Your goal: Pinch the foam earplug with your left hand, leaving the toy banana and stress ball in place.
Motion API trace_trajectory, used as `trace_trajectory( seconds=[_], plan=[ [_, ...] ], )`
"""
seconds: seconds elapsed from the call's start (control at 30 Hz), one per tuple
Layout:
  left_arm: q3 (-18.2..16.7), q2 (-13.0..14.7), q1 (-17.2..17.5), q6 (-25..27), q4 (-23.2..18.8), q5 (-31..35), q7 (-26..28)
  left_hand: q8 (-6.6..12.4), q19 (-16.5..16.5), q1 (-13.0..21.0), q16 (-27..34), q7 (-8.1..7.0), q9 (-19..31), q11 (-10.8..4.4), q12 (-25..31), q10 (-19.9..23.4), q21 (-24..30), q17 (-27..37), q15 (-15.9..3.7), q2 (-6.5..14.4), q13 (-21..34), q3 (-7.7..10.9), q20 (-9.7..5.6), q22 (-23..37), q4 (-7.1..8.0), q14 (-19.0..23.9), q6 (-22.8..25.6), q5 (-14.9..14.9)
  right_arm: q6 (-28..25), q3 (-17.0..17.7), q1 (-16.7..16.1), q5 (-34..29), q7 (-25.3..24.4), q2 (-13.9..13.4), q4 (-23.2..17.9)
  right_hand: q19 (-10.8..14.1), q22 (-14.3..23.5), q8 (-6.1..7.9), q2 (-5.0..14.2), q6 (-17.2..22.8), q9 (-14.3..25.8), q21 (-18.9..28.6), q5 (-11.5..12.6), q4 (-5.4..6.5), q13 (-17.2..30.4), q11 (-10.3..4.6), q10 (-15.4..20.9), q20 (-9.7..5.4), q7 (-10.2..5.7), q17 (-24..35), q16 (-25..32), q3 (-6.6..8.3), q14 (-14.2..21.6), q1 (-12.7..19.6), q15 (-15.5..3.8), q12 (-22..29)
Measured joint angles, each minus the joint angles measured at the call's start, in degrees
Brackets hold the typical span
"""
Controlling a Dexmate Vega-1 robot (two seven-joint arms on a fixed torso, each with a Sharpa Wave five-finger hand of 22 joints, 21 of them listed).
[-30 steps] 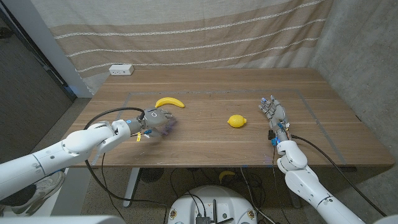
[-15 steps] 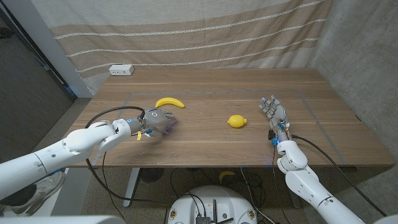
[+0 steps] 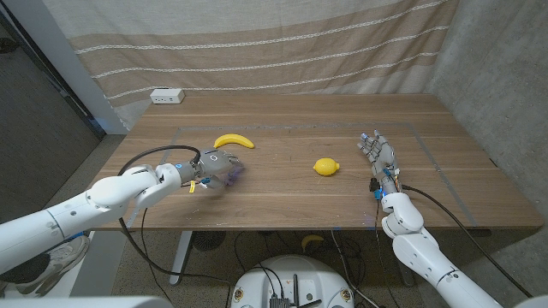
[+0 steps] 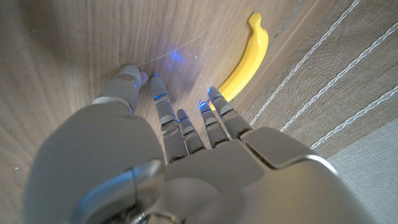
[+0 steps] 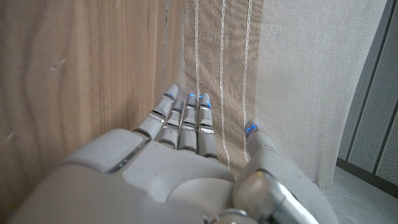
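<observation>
On the table [image 3: 291, 192] lie one toy banana [image 3: 234, 140], one yellow stress ball [image 3: 324, 167], and one white power strip [image 3: 167, 97].

Our right hand, seen from its own wrist

We see the palm of our right hand [image 5: 180, 168], its fingers [image 5: 186, 121] stretched out close together and the thumb [image 5: 264, 146] set apart, holding nothing. Beyond the fingertips runs the wooden table [image 5: 74, 81], and past its edge hangs a beige curtain [image 5: 280, 68] with thin pale stripes.

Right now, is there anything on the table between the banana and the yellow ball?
No. In the head view the stretch of wooden table between the toy banana and the yellow stress ball is bare wood, crossed only by a thin marked line.
</observation>
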Motion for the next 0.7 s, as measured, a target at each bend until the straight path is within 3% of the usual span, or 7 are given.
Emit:
trace_trajectory(
  seconds=[0.1,0.3,0.37,0.6,0.7],
  plan=[
    [0.0,-0.1,0.3,0.0,0.1,0.0,0.5,0.07,0.1,0.6,0.0,0.61,0.0,-0.08,0.0,0.8,0.0,0.0,0.04,0.6,0.0,0.10,0.10,0.0,-0.10,0.7,0.5,0.1,0.0,0.0,0.1,0.0,0.2,0.0,0.0,0.0,0.0,0.00,0.00,0.0,0.0,0.0,0.0,0.00,0.0,0.00,0.0,0.00,0.00,0.0,0.0,0.00,0.0,0.0,0.00,0.0],
    [0.0,-0.4,0.5,-0.2,0.5,-0.1,1.8,1.29,1.5,3.6,0.0,5.41,-0.1,0.30,0.0,3.2,0.5,0.0,0.00,2.3,0.0,0.43,-0.84,0.0,-0.43,2.0,5.3,0.3,0.0,0.0,0.1,0.0,0.2,0.0,0.0,0.2,0.0,0.00,0.00,0.2,0.0,0.0,0.0,0.00,0.0,0.00,0.0,0.21,-0.21,0.0,0.0,0.00,0.0,0.0,0.00,0.0],
    [0.0,-0.4,0.5,-0.2,0.5,-0.1,2.0,2.45,1.8,4.1,0.0,5.06,0.7,-0.10,0.0,4.0,0.5,0.0,0.00,2.6,0.0,0.49,-1.15,0.0,-0.48,2.0,8.2,0.3,0.0,0.0,0.1,0.0,0.2,0.0,0.1,0.2,0.0,0.00,0.00,0.2,0.0,0.0,0.0,0.00,0.0,0.00,0.0,0.21,-0.21,0.0,0.0,0.00,0.0,0.0,0.00,0.0],
    [-0.1,-0.6,1.3,0.7,0.8,-0.5,2.8,1.37,1.9,5.4,0.0,5.32,0.8,-0.30,0.0,4.6,0.5,0.0,0.00,3.3,0.0,0.47,-1.12,0.0,-0.46,2.7,9.4,0.3,-0.2,0.0,0.2,0.0,0.2,-0.1,0.1,0.2,0.0,0.00,0.00,0.2,0.0,-0.3,0.0,0.00,0.0,-0.11,0.1,0.21,-0.21,0.0,0.0,0.00,0.0,0.0,0.00,0.0],
    [-0.2,-0.6,1.7,1.4,0.8,-0.6,3.3,1.23,1.9,5.2,0.0,4.76,2.3,-0.30,0.0,4.6,0.5,0.2,0.00,4.9,0.0,0.06,-1.12,0.2,0.13,2.7,9.0,0.2,-0.2,0.0,0.2,0.0,0.3,-0.1,0.1,0.2,0.0,0.00,0.00,0.2,0.0,-0.3,0.0,0.00,0.0,-0.11,0.1,0.21,-0.21,0.0,0.0,0.00,0.0,0.0,0.00,0.0]
  ],
)
